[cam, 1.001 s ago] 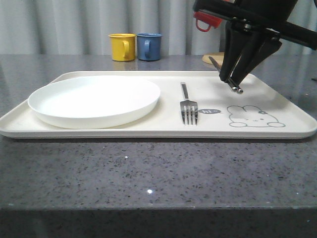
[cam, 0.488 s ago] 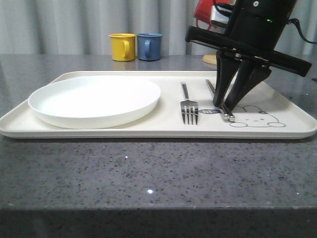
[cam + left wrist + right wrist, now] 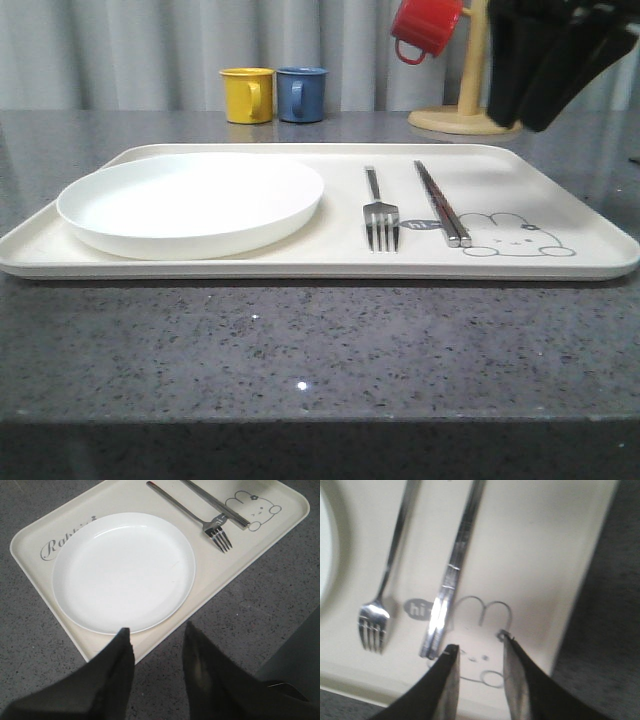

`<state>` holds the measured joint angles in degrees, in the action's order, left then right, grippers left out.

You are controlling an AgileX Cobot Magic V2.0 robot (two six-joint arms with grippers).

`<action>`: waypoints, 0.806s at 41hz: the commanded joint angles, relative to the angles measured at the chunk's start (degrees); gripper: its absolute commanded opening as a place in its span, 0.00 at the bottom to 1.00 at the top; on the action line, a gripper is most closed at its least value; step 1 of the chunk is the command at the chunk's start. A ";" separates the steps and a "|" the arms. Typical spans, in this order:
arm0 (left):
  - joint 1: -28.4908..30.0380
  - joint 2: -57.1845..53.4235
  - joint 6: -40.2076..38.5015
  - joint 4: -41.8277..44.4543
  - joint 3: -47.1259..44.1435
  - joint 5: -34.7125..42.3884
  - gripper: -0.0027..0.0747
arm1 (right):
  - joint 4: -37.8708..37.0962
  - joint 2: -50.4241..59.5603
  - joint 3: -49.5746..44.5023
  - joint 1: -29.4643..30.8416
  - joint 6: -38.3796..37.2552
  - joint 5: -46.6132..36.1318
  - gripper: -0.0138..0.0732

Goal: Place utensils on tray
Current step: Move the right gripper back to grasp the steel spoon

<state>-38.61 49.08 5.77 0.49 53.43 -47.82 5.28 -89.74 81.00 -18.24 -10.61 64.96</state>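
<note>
Speckled grey stone countertop (image 3: 300, 350) runs under everything you see, with pale curtains behind it. On it sits your tray (image 3: 560, 190), cream-white with a low rim, and on the tray's left half rests a round white plate (image 3: 190, 200). To the right of the plate lies the fork (image 3: 380, 210), handle pointing away from you and tines toward the front edge. Just beside it on the right, the chopsticks (image 3: 442, 205) lie flat together as a pair, nearly parallel to the fork and touching the "hi" bubble and the rabbit drawing (image 3: 515, 235) at their near ends. Your right gripper (image 3: 479, 652) hangs above the rabbit drawing with its jaws spread and nothing between them; the right wrist view is blurred, so you can only roughly judge that it is lifted clear of the tray. In the front view that arm shows as dark shapes at the upper right, well above the tray. Your left gripper (image 3: 156, 645) hovers over the counter near the tray's front edge by the plate, its jaws apart and empty. At the back of the counter you have a yellow mug (image 3: 247, 95) and a blue mug (image 3: 301, 94) side by side, and a red mug (image 3: 425, 27) hanging on a wooden stand (image 3: 462, 115).
</note>
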 commanded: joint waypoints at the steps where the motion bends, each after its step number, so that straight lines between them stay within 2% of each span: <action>1: -0.52 -0.19 -0.49 -0.07 1.44 3.94 0.33 | -8.08 5.60 1.72 0.94 1.20 2.57 0.45; 6: -0.52 -0.19 -0.49 -0.07 1.44 3.94 0.33 | -12.62 7.32 1.72 5.12 1.50 4.45 0.45; 16: -0.52 -0.19 -0.49 -0.07 1.44 3.94 0.33 | -12.61 5.61 1.72 17.98 7.88 3.05 0.45; 21: -0.52 -0.19 -0.49 -0.07 1.44 3.94 0.33 | -12.57 2.87 1.72 22.46 9.35 0.70 0.45; 33: -0.52 -0.19 -0.49 -0.07 1.44 3.94 0.33 | -11.77 -3.35 1.72 24.39 9.93 -6.96 0.45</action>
<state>-38.61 49.08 5.75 0.49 53.43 -47.82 -6.11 -93.93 81.00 5.88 -1.57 62.13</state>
